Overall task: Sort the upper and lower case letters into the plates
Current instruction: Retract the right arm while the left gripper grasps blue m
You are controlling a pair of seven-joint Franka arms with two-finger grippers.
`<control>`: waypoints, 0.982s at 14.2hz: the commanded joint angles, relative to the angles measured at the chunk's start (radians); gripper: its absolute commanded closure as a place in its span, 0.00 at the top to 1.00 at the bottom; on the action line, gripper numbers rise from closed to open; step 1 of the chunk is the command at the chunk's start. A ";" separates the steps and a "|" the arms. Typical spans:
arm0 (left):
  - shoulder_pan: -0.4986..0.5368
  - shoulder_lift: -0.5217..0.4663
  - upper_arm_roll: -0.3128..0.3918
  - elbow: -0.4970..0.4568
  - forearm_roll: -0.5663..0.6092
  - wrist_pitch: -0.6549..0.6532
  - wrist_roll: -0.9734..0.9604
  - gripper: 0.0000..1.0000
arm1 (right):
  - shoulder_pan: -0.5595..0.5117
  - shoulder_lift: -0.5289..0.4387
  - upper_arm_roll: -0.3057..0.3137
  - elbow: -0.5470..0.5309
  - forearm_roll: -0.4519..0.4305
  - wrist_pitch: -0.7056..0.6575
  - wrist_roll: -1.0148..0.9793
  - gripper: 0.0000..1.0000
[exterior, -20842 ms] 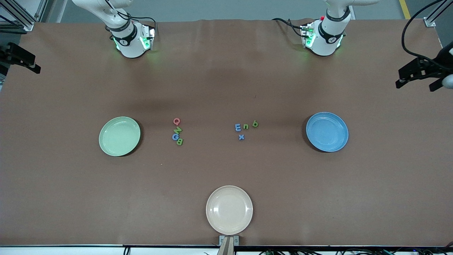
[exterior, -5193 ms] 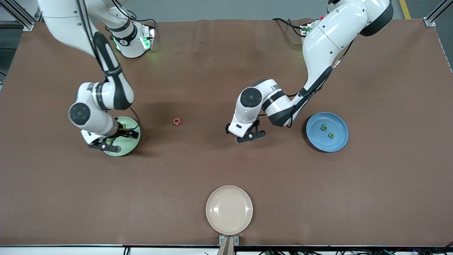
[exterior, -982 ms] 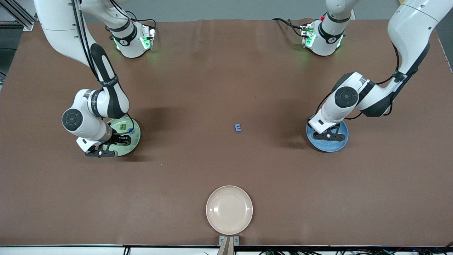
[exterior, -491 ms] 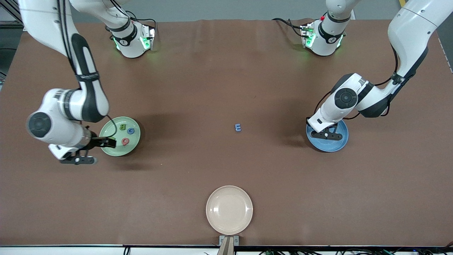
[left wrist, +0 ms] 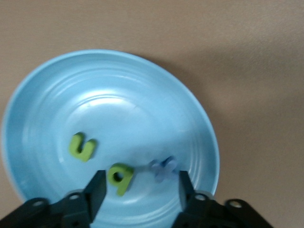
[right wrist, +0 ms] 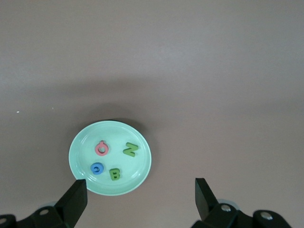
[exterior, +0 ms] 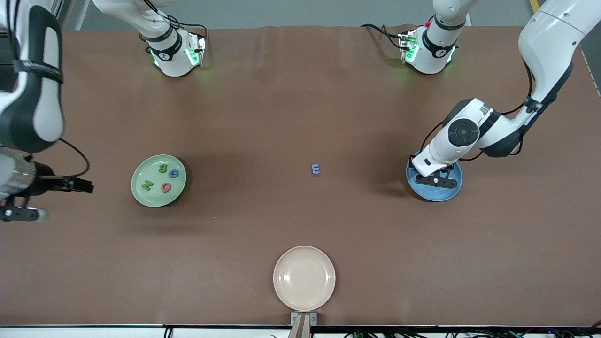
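The pale green plate [exterior: 141, 197] [right wrist: 80, 142] holds several capital letters: a green B [exterior: 163, 168], a blue G [exterior: 174, 173], a green N [exterior: 147, 185] and a pink Q [exterior: 165, 188]. My right gripper [exterior: 19, 214] [right wrist: 140, 197] hangs open and empty, high over the table beside that plate, toward the right arm's end. My left gripper [exterior: 435, 180] [left wrist: 141, 190] stands open low over the blue plate [exterior: 418, 185] [left wrist: 57, 90]. In that plate lie a green n [left wrist: 83, 146], a green b [left wrist: 119, 176] and a blue x [left wrist: 164, 168]. A blue E [exterior: 316, 169] lies on the table between the plates.
A cream-beige plate [exterior: 286, 263] sits near the table's front edge, in the middle. The brown table [exterior: 300, 103] stretches between the two arm bases along the top of the front view.
My right gripper has let go of the pink Q in the green plate and drawn up and away toward the right arm's end. My left gripper has opened over the blue plate, leaving the blue x.
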 commanded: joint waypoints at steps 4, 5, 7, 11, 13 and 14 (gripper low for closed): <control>-0.072 -0.026 -0.165 0.193 -0.188 -0.314 -0.124 1.00 | -0.030 0.014 0.011 0.066 -0.016 -0.051 -0.014 1.00; -0.113 -0.026 -0.165 0.207 -0.208 -0.316 -0.185 1.00 | -0.030 0.014 0.009 0.068 -0.017 -0.051 -0.013 1.00; -0.234 -0.005 -0.162 0.254 -0.246 -0.302 -0.325 1.00 | -0.035 0.015 0.013 0.103 -0.009 -0.050 -0.007 1.00; -0.499 0.087 -0.037 0.333 -0.257 -0.138 -0.644 1.00 | -0.018 0.008 0.014 0.106 -0.004 -0.080 -0.002 1.00; -0.659 0.090 0.104 0.346 -0.265 -0.025 -0.710 1.00 | -0.030 -0.027 0.013 0.106 0.038 -0.164 -0.002 1.00; -0.723 0.107 0.162 0.357 -0.271 0.026 -0.736 1.00 | -0.038 -0.040 0.011 0.103 0.068 -0.177 -0.001 1.00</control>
